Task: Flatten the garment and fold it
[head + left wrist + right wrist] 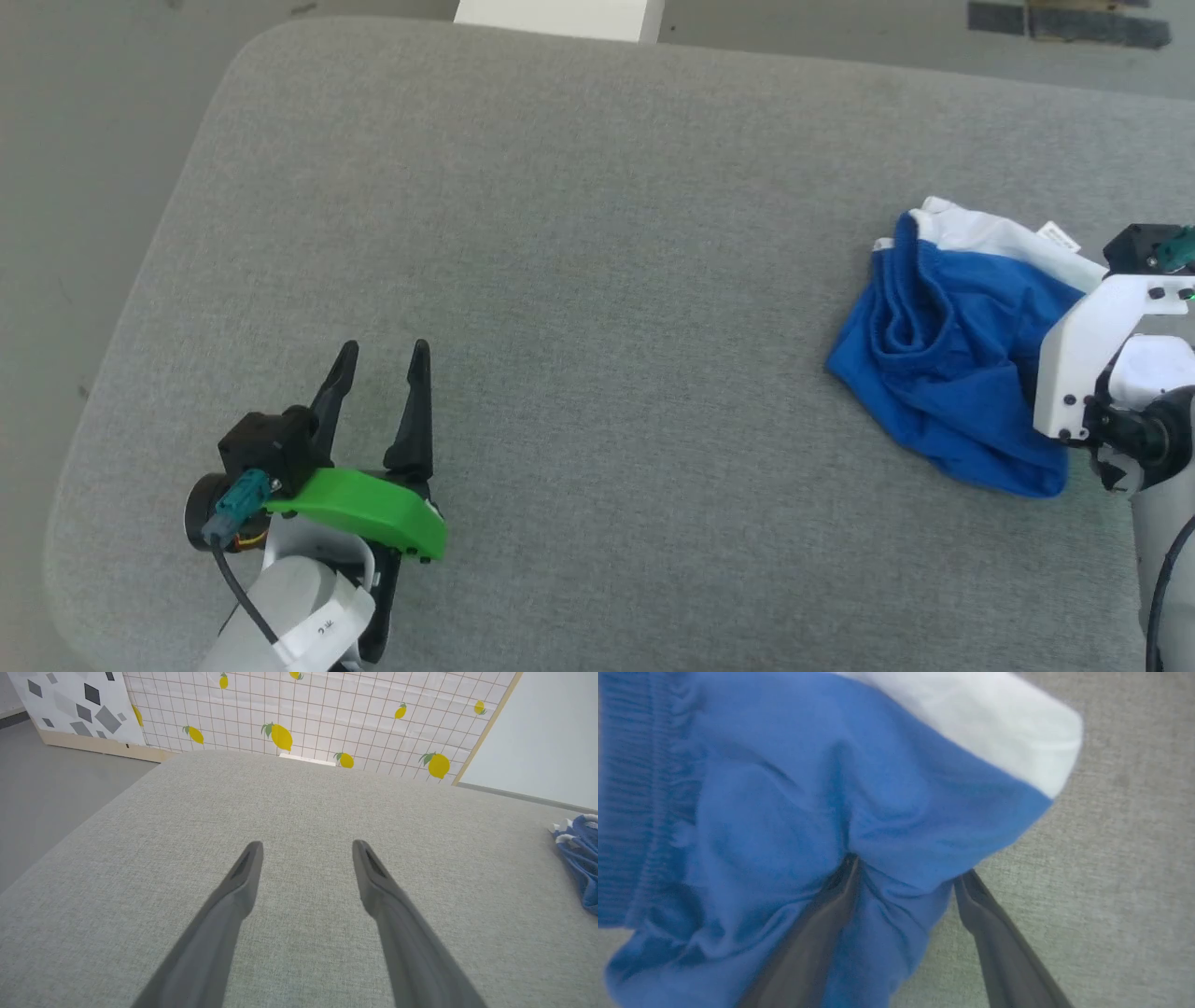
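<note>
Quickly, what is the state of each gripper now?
Left gripper: open, holding nothing.
Right gripper: open, a fold of the shorts between its fingers.

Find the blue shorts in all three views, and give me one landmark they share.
Head view: the shorts lie bunched at the right, mid-height.
Left wrist view: a sliver at the right edge.
Right wrist view: across left and centre, white band upper right.
Shared landmark: the grey fabric surface under them.
</note>
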Controlling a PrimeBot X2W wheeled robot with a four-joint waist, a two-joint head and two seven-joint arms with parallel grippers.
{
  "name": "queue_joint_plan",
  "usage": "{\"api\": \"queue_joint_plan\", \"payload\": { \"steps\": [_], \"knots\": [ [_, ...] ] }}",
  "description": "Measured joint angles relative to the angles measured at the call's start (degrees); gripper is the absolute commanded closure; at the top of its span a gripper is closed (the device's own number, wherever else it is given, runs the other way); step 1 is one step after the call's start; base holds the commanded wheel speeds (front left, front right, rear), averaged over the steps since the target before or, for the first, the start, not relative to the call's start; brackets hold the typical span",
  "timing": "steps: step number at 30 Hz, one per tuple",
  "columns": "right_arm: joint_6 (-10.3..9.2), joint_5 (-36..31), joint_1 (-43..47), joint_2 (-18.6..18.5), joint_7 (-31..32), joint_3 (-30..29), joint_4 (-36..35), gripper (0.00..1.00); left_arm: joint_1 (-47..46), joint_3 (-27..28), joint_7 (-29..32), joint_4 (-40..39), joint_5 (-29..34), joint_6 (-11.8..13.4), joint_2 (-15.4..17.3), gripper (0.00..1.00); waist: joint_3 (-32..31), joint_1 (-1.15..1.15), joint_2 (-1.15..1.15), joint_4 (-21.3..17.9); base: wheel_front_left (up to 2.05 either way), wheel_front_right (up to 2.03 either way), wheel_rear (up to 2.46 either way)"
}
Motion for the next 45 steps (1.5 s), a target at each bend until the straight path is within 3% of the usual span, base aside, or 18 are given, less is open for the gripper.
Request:
{"api": "queue_joint_plan", "payload": {
  "steps": [5,6,7,8,18,25,35,45],
  "knots": [
    [0.0,0.0,-0.2,-0.5,-0.7,0.6,-0.1,0.0,-0.7,0.0,-0.1,0.7,0.1,-0.5,-0.4,0.0,1.3,0.0,0.0,0.8,0.0,0.0,0.0],
    [0.0,0.0,-0.3,-0.6,-0.8,0.7,-0.1,0.6,-0.8,-0.1,-0.1,0.9,0.1,-0.5,-0.4,0.0,1.5,0.0,0.0,0.8,0.0,0.0,0.0],
    [0.0,0.0,-0.4,-0.7,-0.8,0.9,-0.1,0.89,-0.9,-0.1,-0.1,1.1,0.1,-0.5,-0.5,0.0,1.6,0.0,0.0,0.8,0.0,0.0,0.0],
    [0.0,0.1,-0.5,-0.8,-1.1,1.1,-0.1,1.0,-1.0,-0.1,-0.2,1.2,0.1,-0.5,-0.5,0.0,1.6,0.0,0.0,0.8,0.0,0.0,0.0],
    [0.0,2.7,-0.5,-2.0,-4.0,6.5,0.2,1.0,-1.1,-0.1,-0.2,2.2,0.1,-1.0,-0.5,0.0,-0.5,0.0,0.0,-1.2,0.0,0.0,0.0],
    [0.0,7.9,1.8,-4.5,-2.8,13.9,-3.8,1.0,-0.5,0.4,-0.2,1.9,0.1,-0.9,-0.2,0.0,-2.7,0.0,0.0,-5.5,0.0,0.0,0.0],
    [0.0,11.8,3.8,-12.9,-0.3,16.6,-7.4,1.0,-0.9,0.2,0.2,-1.1,0.3,-0.7,0.6,0.0,-2.9,-0.01,0.0,-15.3,0.0,0.0,0.0],
    [0.01,12.9,3.0,-22.5,-1.8,10.8,-7.8,1.0,-5.2,0.6,3.1,-8.9,3.3,0.5,4.2,0.0,4.5,0.0,0.0,-21.0,0.0,0.0,0.0]
  ]
}}
